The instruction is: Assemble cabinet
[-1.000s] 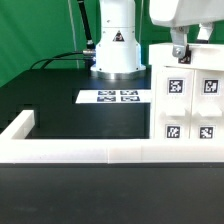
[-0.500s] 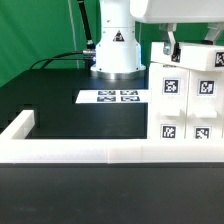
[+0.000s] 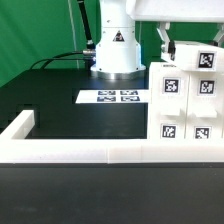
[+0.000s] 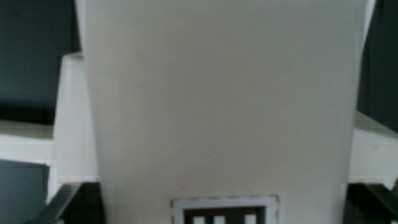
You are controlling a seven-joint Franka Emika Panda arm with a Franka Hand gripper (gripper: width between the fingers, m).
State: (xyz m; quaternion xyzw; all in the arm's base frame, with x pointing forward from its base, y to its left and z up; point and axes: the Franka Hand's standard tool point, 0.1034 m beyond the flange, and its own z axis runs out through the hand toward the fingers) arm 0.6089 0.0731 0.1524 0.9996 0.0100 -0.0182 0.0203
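Note:
The white cabinet body point(image 3: 185, 112) stands at the exterior view's right, against the border rail, with tags on its front. My gripper point(image 3: 171, 44) is just above its top and is shut on a white cabinet panel point(image 3: 203, 58), which lies tilted across the top of the body and carries a tag. In the wrist view this panel point(image 4: 214, 100) fills most of the picture, with a tag point(image 4: 228, 212) at its near end between the jaws. Lower cabinet parts show pale at both sides behind it.
The marker board point(image 3: 118, 97) lies on the black table in front of the arm's base point(image 3: 117, 48). The long low white border rail point(image 3: 80, 151) runs along the near side and turns back at the exterior view's left. A green curtain hangs behind.
My gripper still holds the panel. The panel sits tilted on the top of the cabinet body.

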